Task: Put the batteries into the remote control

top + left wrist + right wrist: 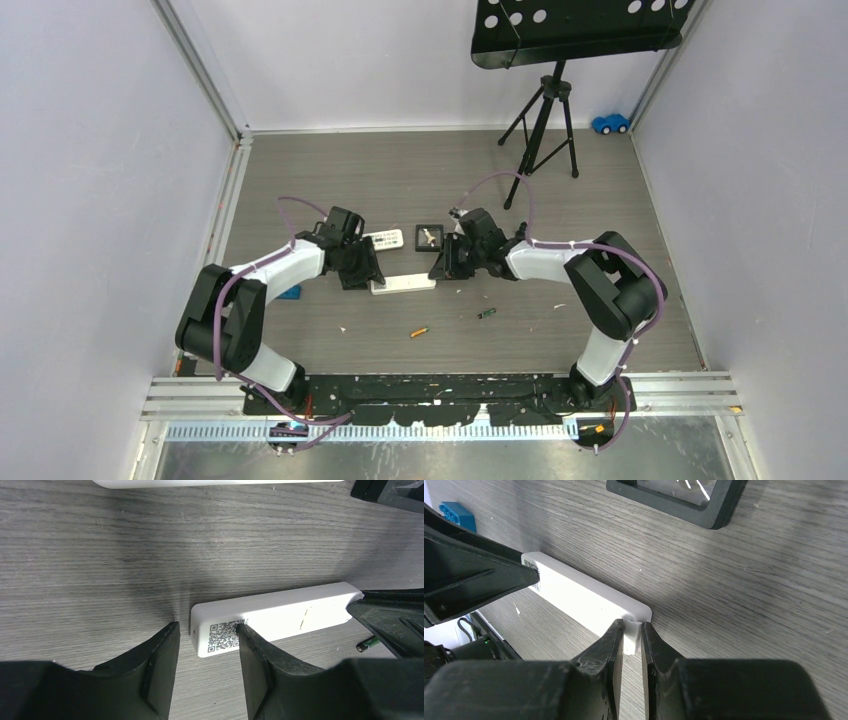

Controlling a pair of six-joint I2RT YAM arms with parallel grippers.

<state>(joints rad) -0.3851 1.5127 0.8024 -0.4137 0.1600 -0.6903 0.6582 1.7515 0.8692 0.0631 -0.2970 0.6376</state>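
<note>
The remote control [285,610] lies flat on the grey wood-grain table [590,200], about midway across it and running left to right, with its plain side and a QR-code sticker showing. An arm stands at each end of it. The left gripper [206,627] is at the sticker end with its jaws spread wide. One finger [252,650] sits over the QR code and the other is out over bare table just off the remote's left end, so nothing is clamped. The right gripper [631,625] is at the opposite end, its fingers drawn in to a narrow slit and pinching the tip of the remote. Nearer the arm bases, two batteries lie loose on the table. An orange battery [418,331] lies near the middle, and a green-and-black battery [486,313] lies to its right, well apart from it. Just beyond the remote on the far side are a shorter white remote [383,239] and, to its right, a small black frame [429,236]. A blue block [290,292] lies to the left by the left arm. A music stand [545,110] and a blue toy car [610,123] stand at the far right.
</note>
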